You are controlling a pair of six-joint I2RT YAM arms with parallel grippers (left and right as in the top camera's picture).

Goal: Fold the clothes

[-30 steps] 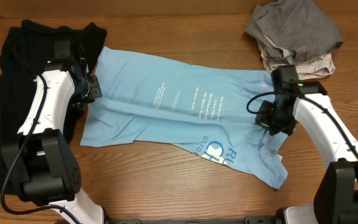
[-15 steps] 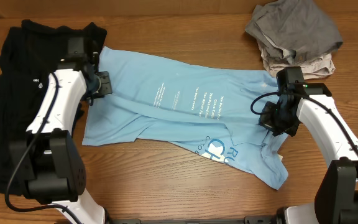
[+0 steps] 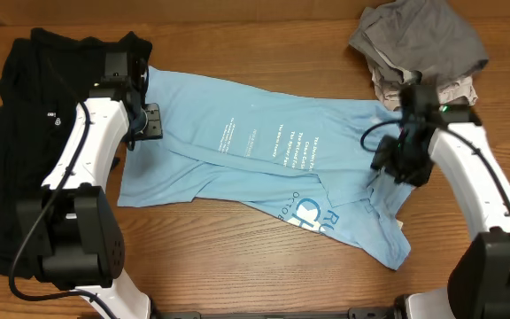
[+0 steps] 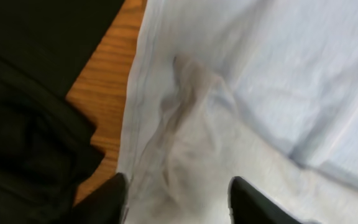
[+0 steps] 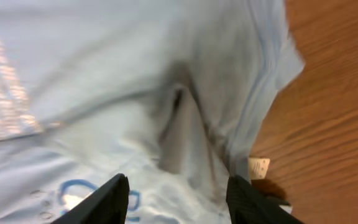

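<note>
A light blue T-shirt (image 3: 255, 151) with white and blue print lies spread lengthwise on the wooden table, with a fold running along its middle. My left gripper (image 3: 151, 121) stands open over the shirt's left edge. In the left wrist view its jaws (image 4: 178, 186) are apart above a small raised pinch of blue cloth (image 4: 191, 93). My right gripper (image 3: 395, 170) is open over the shirt's right end. In the right wrist view its jaws (image 5: 178, 186) straddle a rumpled ridge of the shirt (image 5: 179, 118), gripping nothing.
A heap of black clothes (image 3: 25, 142) lies at the left, near the shirt's edge and also seen as black clothes (image 4: 30, 124) from the left wrist. A grey and beige pile (image 3: 419, 44) sits at the back right. A white tag (image 5: 260, 168) shows beside the shirt's hem.
Both grippers have opened and let go of the shirt. The left one moved right and slightly back along the shirt's edge, and the right one shifted a little toward the back.
</note>
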